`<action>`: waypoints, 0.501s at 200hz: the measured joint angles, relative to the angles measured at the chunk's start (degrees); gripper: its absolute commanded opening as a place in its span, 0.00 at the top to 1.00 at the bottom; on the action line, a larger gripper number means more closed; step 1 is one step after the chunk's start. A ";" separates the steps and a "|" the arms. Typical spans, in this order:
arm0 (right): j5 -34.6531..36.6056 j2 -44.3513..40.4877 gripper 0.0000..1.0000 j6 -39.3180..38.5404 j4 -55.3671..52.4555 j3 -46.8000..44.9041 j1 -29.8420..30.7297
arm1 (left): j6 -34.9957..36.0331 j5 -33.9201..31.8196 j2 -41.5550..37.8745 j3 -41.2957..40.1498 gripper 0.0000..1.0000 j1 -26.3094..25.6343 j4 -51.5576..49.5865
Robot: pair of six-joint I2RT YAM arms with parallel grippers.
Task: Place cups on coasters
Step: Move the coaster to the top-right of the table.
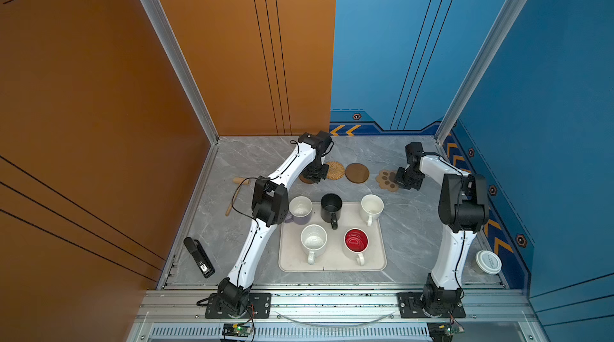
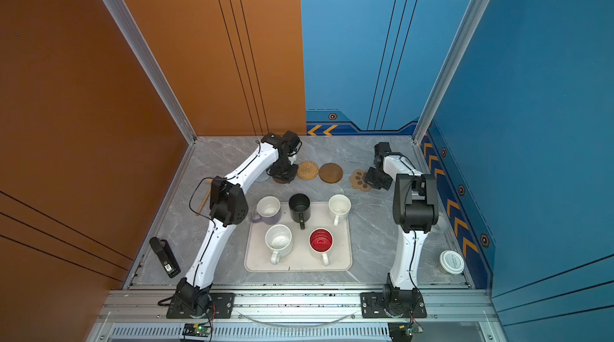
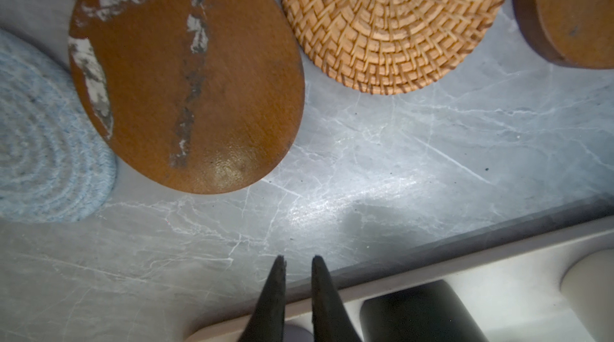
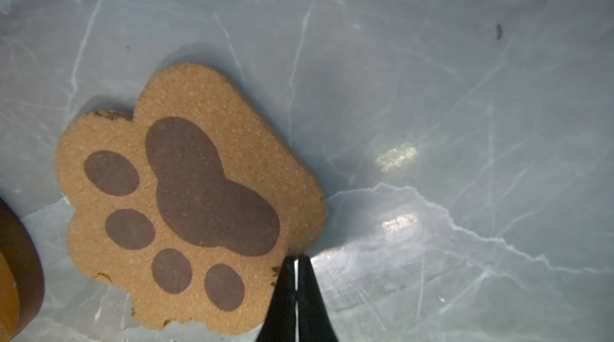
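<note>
Indoors, marble tabletop (image 1: pixel 408 224), orange wall (image 1: pixel 232 41), blue wall (image 1: pixel 382 41)

Tabletop (image 3: pixel 432 157): grey marble-look slab, smooth, soft sheen, light glare
Glossy brown coaster (image 3: pixel 186 74): wood-look, shiny, pale scuffed patches
Rattan coaster (image 3: pixel 392 21): woven cane, rough, ribbed
Grey-white coaster (image 3: pixel 43 131): coiled cloth cord, soft, matt
Plain brown coaster (image 3: pixel 571 8): matt, fine grain
Paw coaster (image 4: pixel 186 197): cork-like, grainy, matt, smoother dark pad prints, ragged edge
Black mug (image 1: pixel 331 207): matt
Red-lined mug (image 1: pixel 356 240): glazed, glossy inside
Tray (image 1: pixel 334 262): cream, matt
Front rail (image 1: pixel 332 300): bare metal
</note>
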 measured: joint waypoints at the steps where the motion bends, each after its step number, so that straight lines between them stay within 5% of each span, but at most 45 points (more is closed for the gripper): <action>1: 0.00 0.04 1.00 0.00 0.02 0.04 0.00 | 0.00 0.00 0.00 0.00 0.82 0.00 -0.02; 100: -0.72 4.96 1.00 0.72 -0.02 7.30 0.00 | -0.07 -0.72 -0.17 -0.42 0.82 0.00 -0.02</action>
